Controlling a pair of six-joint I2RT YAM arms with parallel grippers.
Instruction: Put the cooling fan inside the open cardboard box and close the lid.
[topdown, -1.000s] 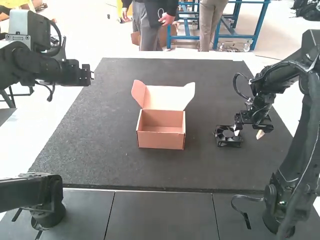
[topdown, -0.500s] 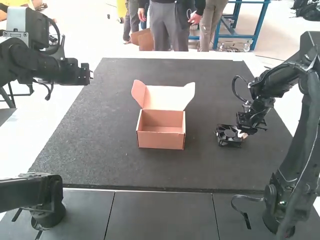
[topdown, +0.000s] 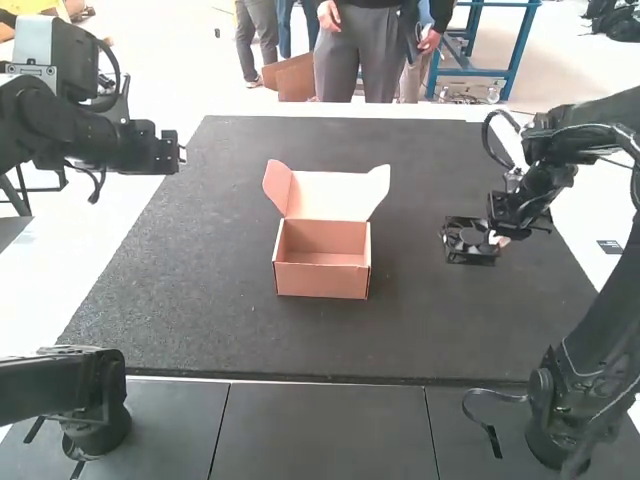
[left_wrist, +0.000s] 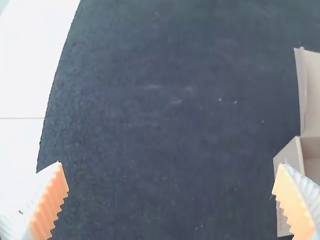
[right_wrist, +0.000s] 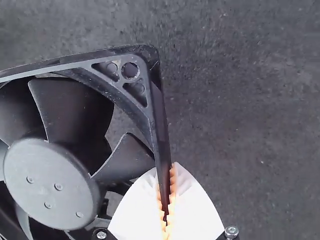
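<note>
A square black cooling fan (topdown: 470, 241) hangs a little above the dark mat, to the right of the open cardboard box (topdown: 322, 258). My right gripper (topdown: 503, 232) is shut on the fan's right frame edge. In the right wrist view the fan (right_wrist: 75, 155) has its thin frame pinched between white fingers (right_wrist: 192, 210) with orange pads. The box stands mid-mat with its lid (topdown: 335, 192) raised behind it and its inside bare. My left gripper (topdown: 172, 150) is held high over the mat's far left edge, open, with its orange-padded fingers (left_wrist: 47, 200) wide apart and a box corner (left_wrist: 302, 150) beyond them.
The black mat (topdown: 200, 280) covers most of the table, with white surface at its left and right borders. Open mat lies between the box and the fan, and in front of the box.
My right gripper shut on the fan's right edge and lifted it off the mat, carrying it slightly up and to the right. The left arm stayed put.
</note>
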